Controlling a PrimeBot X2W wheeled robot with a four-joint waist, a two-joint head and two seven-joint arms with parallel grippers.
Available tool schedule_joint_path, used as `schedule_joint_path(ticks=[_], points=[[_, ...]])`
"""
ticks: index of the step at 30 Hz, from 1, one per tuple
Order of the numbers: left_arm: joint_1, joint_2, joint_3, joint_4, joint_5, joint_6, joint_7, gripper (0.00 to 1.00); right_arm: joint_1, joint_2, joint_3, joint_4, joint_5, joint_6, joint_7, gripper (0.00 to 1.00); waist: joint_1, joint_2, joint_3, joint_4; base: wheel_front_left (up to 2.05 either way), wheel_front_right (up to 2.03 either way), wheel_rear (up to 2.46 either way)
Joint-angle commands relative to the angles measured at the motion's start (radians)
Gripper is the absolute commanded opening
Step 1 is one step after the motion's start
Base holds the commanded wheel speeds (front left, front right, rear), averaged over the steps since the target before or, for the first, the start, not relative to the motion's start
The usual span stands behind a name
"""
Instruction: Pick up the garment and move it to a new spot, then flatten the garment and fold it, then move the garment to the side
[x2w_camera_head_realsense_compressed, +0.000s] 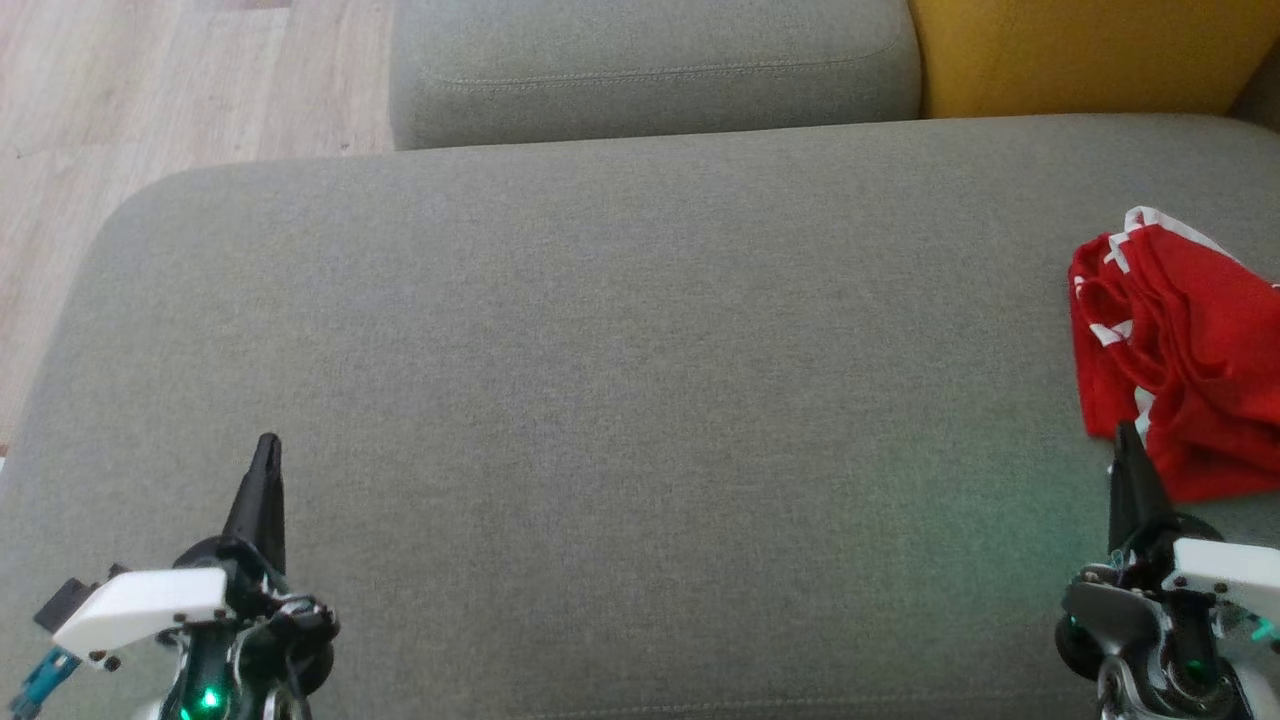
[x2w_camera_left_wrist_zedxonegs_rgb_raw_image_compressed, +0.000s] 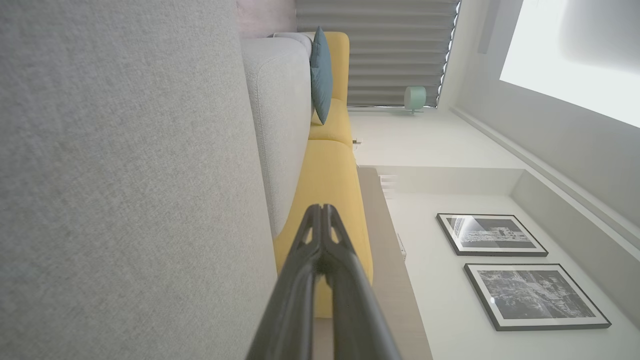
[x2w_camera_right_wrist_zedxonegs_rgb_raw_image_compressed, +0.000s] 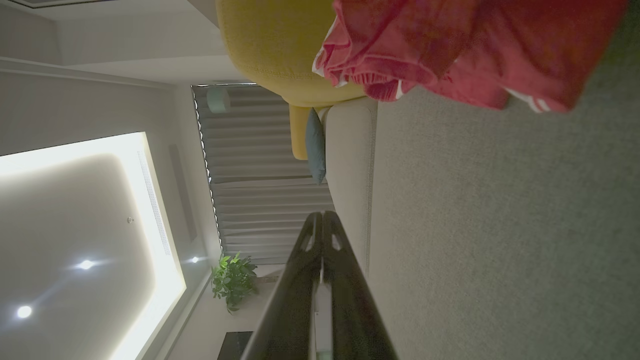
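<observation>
The garment (x2w_camera_head_realsense_compressed: 1185, 350) is a crumpled red piece with white trim, lying at the right edge of the grey couch seat (x2w_camera_head_realsense_compressed: 620, 400); the right wrist view has the garment (x2w_camera_right_wrist_zedxonegs_rgb_raw_image_compressed: 465, 50) bunched at its top. My right gripper (x2w_camera_head_realsense_compressed: 1127, 432) rests at the lower right, shut and empty, its tip just at the garment's near edge. In its own view the right gripper (x2w_camera_right_wrist_zedxonegs_rgb_raw_image_compressed: 322, 216) points past the cloth, fingers pressed together. My left gripper (x2w_camera_head_realsense_compressed: 268, 442) sits at the lower left, shut and empty, far from the garment. In the left wrist view the left gripper (x2w_camera_left_wrist_zedxonegs_rgb_raw_image_compressed: 322, 207) has its fingers together too.
A grey back cushion (x2w_camera_head_realsense_compressed: 650, 70) and a yellow cushion (x2w_camera_head_realsense_compressed: 1080, 50) line the far side of the seat. Wooden floor (x2w_camera_head_realsense_compressed: 150, 100) lies beyond the seat's left edge. A teal pillow (x2w_camera_left_wrist_zedxonegs_rgb_raw_image_compressed: 321, 72) leans on the yellow sofa section farther along.
</observation>
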Motion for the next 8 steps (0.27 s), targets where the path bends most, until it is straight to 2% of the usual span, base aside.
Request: schedule_joint_path(ticks=[1,8], points=[[-0.053,0.006,0.043,-0.026,0.007,-0.007,0.004,0.00,-0.050,-0.010,0.016,-0.031,-0.004,0.004,0.008,0.00,0.0000,-0.0001,0.000,0.000,0.00,0.00,0.00],[-0.053,0.005,0.044,-0.026,0.008,-0.007,0.006,0.00,-0.050,-0.008,0.015,-0.031,-0.005,0.004,0.009,0.00,0.0000,-0.0001,0.000,0.000,0.00,0.00,0.00]])
